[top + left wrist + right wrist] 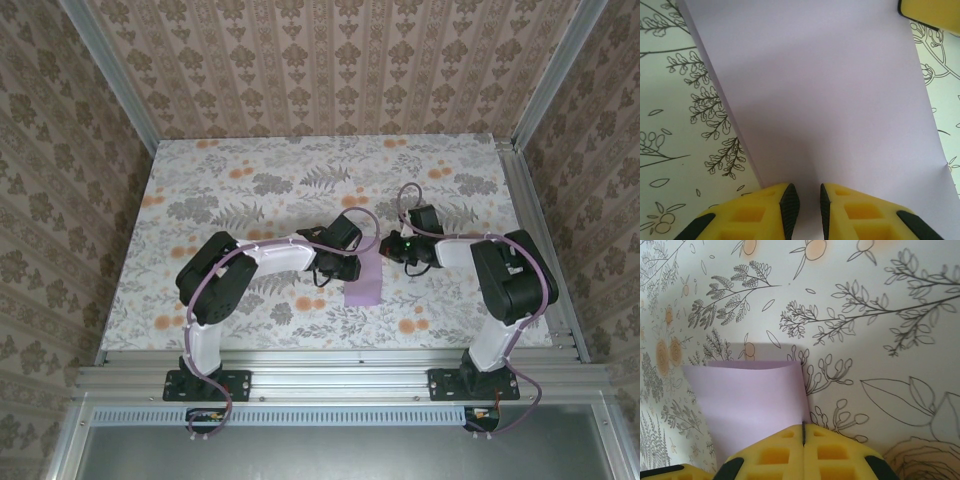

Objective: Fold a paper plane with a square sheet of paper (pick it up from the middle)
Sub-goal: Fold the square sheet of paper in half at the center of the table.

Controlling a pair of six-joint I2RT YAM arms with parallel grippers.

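The lavender square sheet of paper (pixel 364 284) lies on the floral tablecloth between the two arms and looks like a narrow strip, seemingly folded in half. In the left wrist view the sheet of paper (pixel 830 100) spreads out ahead of my left gripper (pixel 805 202), which is open, its black pads a small gap apart over the near edge. My right gripper (pixel 803 432) is shut, and the right edge of the paper (pixel 750 400) runs straight into its seam. The paper's far edge curls up slightly. From above, the left gripper (pixel 346 267) and right gripper (pixel 390 250) flank the strip's far end.
The floral tablecloth (pixel 250 190) covers the table inside patterned walls. An aluminium rail (pixel 330 372) runs along the near edge by the arm bases. One yellow finger of the right gripper (pixel 932 15) shows at the paper's far right corner in the left wrist view.
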